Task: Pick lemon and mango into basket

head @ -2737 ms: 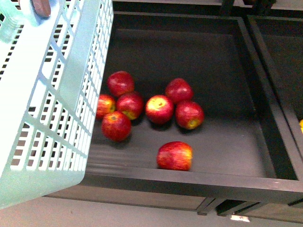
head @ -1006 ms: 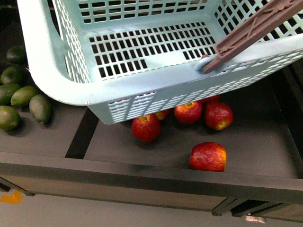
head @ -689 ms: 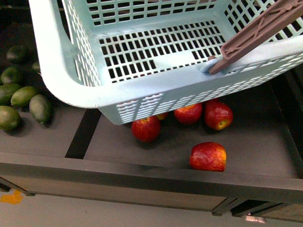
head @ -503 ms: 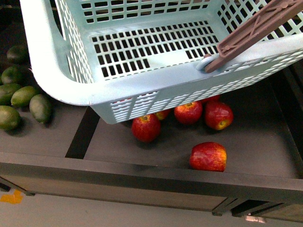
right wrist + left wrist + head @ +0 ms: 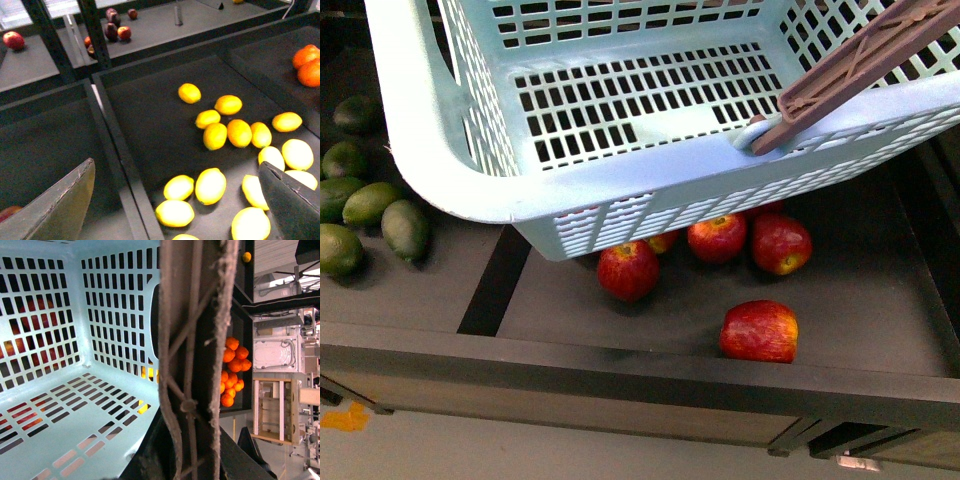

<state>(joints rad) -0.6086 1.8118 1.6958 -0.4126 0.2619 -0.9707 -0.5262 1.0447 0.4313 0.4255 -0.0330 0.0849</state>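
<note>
Lemon (image 5: pixel 210 186) apparently beneath wide-apart right claw (image 5: pixel 176 166)

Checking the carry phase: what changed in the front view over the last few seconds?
The light blue-green slotted plastic basket swung from side-on at the left edge to across the top of the view, open side to the camera, and now covers some of the red apples. The view itself shifted too: green limes now show at left. Over the last second the basket only wobbled slightly. The apples kept their places in the bin.
</note>
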